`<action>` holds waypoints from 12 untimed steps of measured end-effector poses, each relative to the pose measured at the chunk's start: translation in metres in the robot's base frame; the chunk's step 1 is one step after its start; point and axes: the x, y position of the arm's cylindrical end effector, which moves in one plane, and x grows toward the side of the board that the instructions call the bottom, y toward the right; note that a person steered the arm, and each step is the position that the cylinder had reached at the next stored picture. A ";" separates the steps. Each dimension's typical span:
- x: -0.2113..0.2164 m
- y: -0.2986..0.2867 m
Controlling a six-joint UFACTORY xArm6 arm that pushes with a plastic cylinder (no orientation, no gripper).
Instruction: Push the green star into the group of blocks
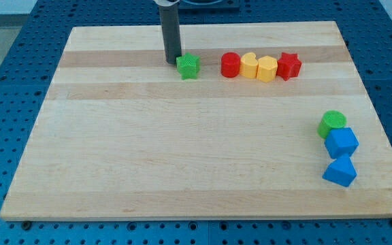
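One short gap separates the green star, at the desk's upper middle, from the row starting with the red cylinder to its right. My tip touches the star's left side; it is no claw and holds nothing, so a rightward push should close the gap.
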 end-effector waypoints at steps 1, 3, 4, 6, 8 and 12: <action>0.000 -0.029; 0.029 -0.030; 0.029 -0.018; 0.029 0.024; 0.029 0.052; 0.157 0.009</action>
